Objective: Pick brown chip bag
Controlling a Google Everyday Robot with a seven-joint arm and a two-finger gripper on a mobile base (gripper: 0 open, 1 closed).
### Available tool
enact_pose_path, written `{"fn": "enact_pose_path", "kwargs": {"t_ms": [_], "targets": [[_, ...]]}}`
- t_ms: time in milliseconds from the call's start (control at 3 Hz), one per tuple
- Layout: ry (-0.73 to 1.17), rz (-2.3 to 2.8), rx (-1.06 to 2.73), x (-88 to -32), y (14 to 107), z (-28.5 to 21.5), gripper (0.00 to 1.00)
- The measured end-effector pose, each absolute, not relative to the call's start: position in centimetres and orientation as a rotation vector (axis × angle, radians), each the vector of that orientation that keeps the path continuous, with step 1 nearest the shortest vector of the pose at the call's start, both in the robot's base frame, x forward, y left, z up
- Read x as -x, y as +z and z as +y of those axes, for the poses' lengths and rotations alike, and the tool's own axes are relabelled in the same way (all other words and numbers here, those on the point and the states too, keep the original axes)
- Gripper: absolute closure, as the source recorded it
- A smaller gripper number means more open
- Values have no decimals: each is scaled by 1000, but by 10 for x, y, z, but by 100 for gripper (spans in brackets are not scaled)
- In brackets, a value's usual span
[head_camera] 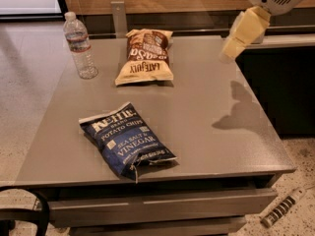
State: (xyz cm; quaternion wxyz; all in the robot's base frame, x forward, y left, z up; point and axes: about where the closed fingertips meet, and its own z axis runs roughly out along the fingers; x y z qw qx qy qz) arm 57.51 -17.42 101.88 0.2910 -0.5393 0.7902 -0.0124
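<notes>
The brown chip bag (pixel 146 56) lies flat at the far middle of the grey table (pixel 206 132). It has a dark brown middle, tan-yellow ends and "LATE JULY" lettering facing me upside down. My gripper (pixel 231 50) hangs in the air at the upper right, above the table's far right edge. It is cream-coloured, points down and to the left, and holds nothing. It is well to the right of the brown bag and apart from it.
A dark blue Kettle "Sea Salt & Vinegar" bag (pixel 127 140) lies near the table's front left. A clear water bottle (pixel 78 45) stands upright at the far left. A wooden wall panel and a dark counter (pixel 285 82) border the back and right.
</notes>
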Motion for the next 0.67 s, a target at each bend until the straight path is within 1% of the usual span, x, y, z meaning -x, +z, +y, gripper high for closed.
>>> {"fn": "enact_pose_path", "kwargs": {"t_ms": [667], "targets": [[116,1960,1217,-648,1023,-104,0]]}}
